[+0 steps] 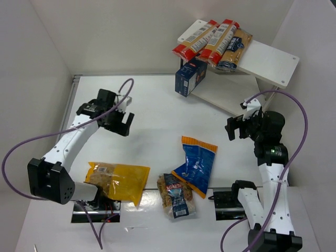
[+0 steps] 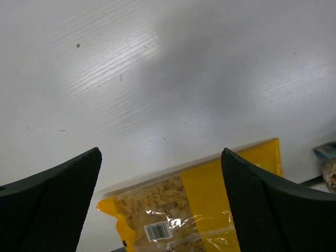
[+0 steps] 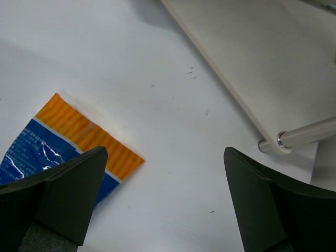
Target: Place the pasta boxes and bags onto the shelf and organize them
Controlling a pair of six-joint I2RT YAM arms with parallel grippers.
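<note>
1. White flat table (image 1: 152,113): carries everything listed below.
2. White two-tier shelf of flat boards on thin metal legs (image 1: 269,62), at the far right corner, set at an angle. The right wrist view shows the lower board's edge and one leg (image 3: 247,63).
3. Left gripper (image 1: 127,124): fingers spread wide with nothing between them, hanging over bare table at the left. In its wrist view (image 2: 161,152) the yellow bag lies just beyond the fingertips.
4. Right gripper (image 1: 234,128): fingers likewise spread wide and holding nothing, near the shelf's near end. In its wrist view (image 3: 165,152) it is above bare table, between the blue bag's orange end and the shelf leg.
5. Large yellow soft bag with a clear window (image 1: 118,181) (image 2: 210,199): flat on the table, near left, by the left arm's base.
6. Blue soft bag with an orange striped top (image 1: 197,165) (image 3: 79,131): flat, near centre.
7. Small clear bag with a dark label (image 1: 176,195): touching the blue bag's near-left edge.
8. Long red-ended packs (image 1: 207,41): on the top board's left end, together with a tan pack (image 1: 234,50).
9. Dark blue rectangular cardboard box (image 1: 190,77): at the shelf's left end, below the top board. Whether it rests on the lower board or the table cannot be told.
</note>
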